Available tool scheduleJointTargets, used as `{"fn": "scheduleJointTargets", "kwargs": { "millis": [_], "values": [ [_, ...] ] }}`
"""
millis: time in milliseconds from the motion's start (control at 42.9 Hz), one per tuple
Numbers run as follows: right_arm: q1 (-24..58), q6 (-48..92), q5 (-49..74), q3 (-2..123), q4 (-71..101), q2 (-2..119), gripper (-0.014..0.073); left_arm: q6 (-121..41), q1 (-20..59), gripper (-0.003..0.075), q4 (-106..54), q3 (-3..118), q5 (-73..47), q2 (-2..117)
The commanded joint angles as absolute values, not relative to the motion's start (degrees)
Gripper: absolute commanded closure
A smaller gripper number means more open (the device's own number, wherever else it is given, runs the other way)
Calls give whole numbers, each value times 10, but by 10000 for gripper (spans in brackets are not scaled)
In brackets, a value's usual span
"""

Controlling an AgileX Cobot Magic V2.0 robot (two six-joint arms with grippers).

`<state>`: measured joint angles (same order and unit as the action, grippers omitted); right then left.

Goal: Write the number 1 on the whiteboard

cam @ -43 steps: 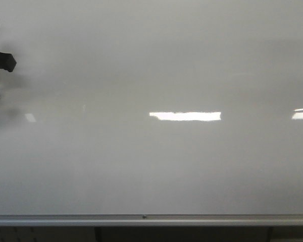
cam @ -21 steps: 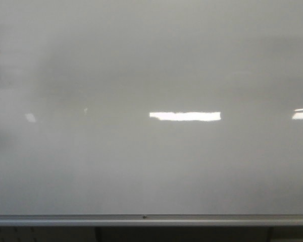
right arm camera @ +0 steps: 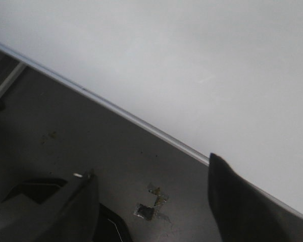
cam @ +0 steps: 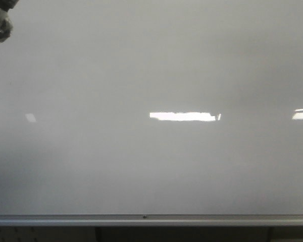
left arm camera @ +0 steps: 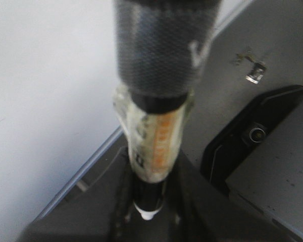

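The whiteboard (cam: 151, 65) fills the front view, glossy grey-white with a silver frame edge (cam: 151, 220) along its near side. A short thin dark slanted gap cuts the right end of a bright reflection. My left gripper (left arm camera: 148, 218) is shut on a marker (left arm camera: 159, 136) with a grey textured wrap, a taped orange-labelled body and a white end between the fingers. The marker's taped end (cam: 0, 22) shows at the front view's top left corner. My right gripper (right arm camera: 151, 199) is open and empty beside the whiteboard (right arm camera: 202, 60) edge.
Both wrist views show a dark grey surface beside the board's frame (right arm camera: 116, 108), with scraps of tape (right arm camera: 150, 204) stuck on it. A black moulded base part (left arm camera: 252, 136) lies near the left gripper. Bright light reflections (cam: 182, 116) sit on the board.
The dark arm part at the left edge went out of view and the taped marker end came in at the top left corner. A thin dark gap now crosses the reflection's right end.
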<state>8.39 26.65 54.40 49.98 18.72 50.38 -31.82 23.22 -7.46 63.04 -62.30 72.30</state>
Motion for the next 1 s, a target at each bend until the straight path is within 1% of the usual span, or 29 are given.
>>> {"fn": "scheduleJointTargets", "kwargs": {
  "millis": [0,117,233,420,560,816,980],
  "values": [
    [117,339,557,545,227,515,103,-360,276,741,-124,649,-621,705],
    [171,400,599,581,238,537,103,-364,342,741,-120,649,-622,705],
    [225,431,613,610,243,565,103,-366,402,741,-112,649,-614,705],
    [313,446,611,661,243,620,103,-366,465,741,-104,650,-605,716],
    [368,457,597,698,243,667,104,-366,480,741,-104,652,-605,723],
    [443,457,581,755,243,746,104,-366,481,741,-104,652,-604,723],
    [463,457,569,774,243,778,116,-366,481,741,-104,652,-600,723]
  ]
}}
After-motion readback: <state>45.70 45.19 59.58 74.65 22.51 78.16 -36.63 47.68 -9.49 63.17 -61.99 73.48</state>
